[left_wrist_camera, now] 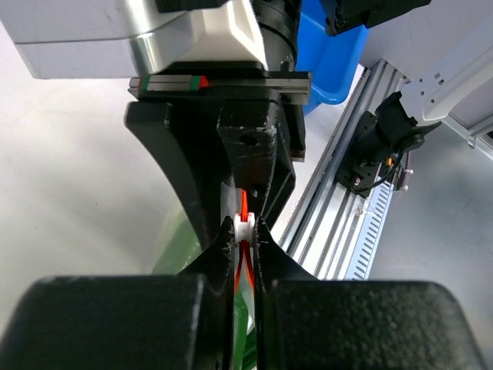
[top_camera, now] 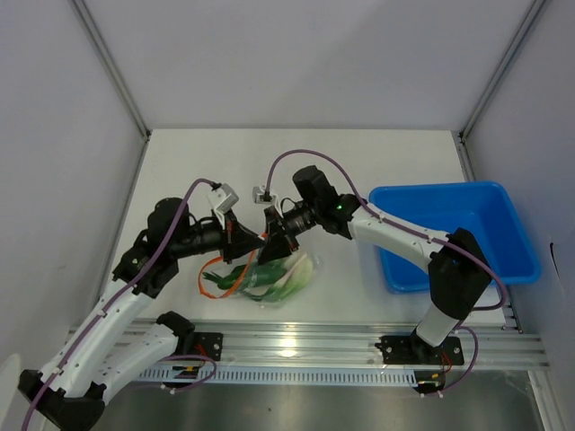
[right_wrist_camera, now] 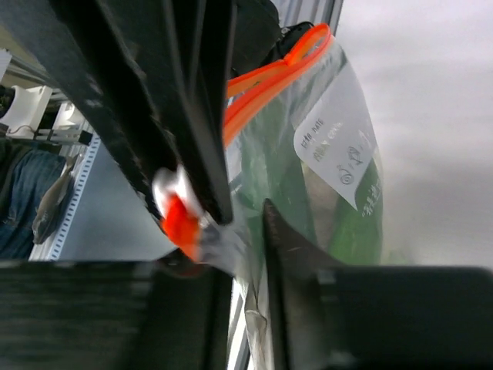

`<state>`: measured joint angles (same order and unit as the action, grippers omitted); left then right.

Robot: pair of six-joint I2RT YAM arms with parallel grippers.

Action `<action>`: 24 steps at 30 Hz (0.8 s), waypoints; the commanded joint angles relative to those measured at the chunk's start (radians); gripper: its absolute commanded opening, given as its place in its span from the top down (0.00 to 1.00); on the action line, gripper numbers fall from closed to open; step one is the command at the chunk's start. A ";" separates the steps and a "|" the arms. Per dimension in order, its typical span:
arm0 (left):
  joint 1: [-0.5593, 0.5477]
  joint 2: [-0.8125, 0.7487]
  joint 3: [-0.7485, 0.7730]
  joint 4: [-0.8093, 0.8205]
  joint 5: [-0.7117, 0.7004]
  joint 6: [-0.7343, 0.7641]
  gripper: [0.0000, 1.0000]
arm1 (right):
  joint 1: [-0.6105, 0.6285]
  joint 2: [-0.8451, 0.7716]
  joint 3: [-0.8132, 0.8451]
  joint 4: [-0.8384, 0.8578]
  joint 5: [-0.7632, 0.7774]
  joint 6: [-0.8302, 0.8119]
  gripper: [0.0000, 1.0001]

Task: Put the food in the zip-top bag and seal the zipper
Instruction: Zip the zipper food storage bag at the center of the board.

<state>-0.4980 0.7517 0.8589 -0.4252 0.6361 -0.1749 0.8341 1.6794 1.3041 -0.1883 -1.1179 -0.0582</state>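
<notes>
The zip-top bag hangs between both grippers with the food, green leafy vegetables, inside it. My left gripper is shut on the white slider and the orange-red zipper at the bag's mouth. In the top view the left gripper meets my right gripper tip to tip. The right gripper stands narrowly open, with the bag's clear edge in the gap beside the slider. Beyond it the zipper loops away, and the food shows through the bag. The strip's loose end curls over the table.
A blue bin stands on the table at the right, beside the right arm. The aluminium rail holding both arm bases runs along the near edge. White walls close in the table at the left, back and right.
</notes>
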 commanded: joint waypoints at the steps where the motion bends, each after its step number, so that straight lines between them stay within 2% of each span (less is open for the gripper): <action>1: -0.002 0.000 0.054 0.065 0.031 -0.003 0.99 | 0.019 0.016 0.050 0.067 -0.048 0.032 0.83; 2: -0.002 0.003 0.054 0.063 0.030 -0.003 0.99 | 0.022 0.019 0.050 0.079 -0.049 0.052 0.87; 3: -0.002 0.006 0.055 0.060 0.028 0.000 0.99 | 0.023 0.020 0.047 0.099 -0.049 0.054 0.97; 4: -0.002 0.008 0.058 0.049 0.025 0.000 0.99 | 0.025 0.020 0.044 0.113 -0.051 0.070 1.00; 7: -0.001 0.017 0.061 0.034 -0.010 -0.008 1.00 | 0.034 0.002 0.027 0.156 0.002 0.116 1.00; 9: -0.001 0.018 0.065 0.022 -0.035 -0.012 0.99 | 0.030 -0.029 -0.024 0.298 0.074 0.206 1.00; 10: -0.001 0.020 0.069 0.010 -0.045 -0.014 0.99 | 0.022 -0.068 -0.102 0.364 0.129 0.249 1.00; 11: -0.001 0.020 0.068 0.000 -0.047 -0.014 0.99 | 0.013 -0.089 -0.145 0.513 0.142 0.295 1.00; 12: 0.001 0.015 0.068 -0.001 -0.050 -0.017 0.99 | 0.004 -0.107 -0.182 0.580 0.151 0.392 1.00; 14: 0.001 0.012 0.057 -0.001 -0.064 -0.021 1.00 | -0.012 -0.150 -0.245 0.700 0.182 0.455 1.00; 19: 0.003 0.014 0.039 -0.035 -0.058 -0.026 0.99 | -0.023 -0.228 -0.327 0.800 0.323 0.567 1.00; 22: 0.004 -0.003 0.020 -0.049 -0.055 -0.025 0.99 | -0.047 -0.260 -0.402 0.910 0.358 0.645 1.00; 24: 0.004 -0.006 0.016 -0.046 -0.023 -0.029 0.99 | -0.047 -0.270 -0.422 0.925 0.395 0.652 1.00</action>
<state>-0.4961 0.7696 0.8772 -0.4397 0.5812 -0.1913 0.8188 1.4723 0.8986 0.5339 -0.8268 0.5011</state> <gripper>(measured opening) 0.047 0.003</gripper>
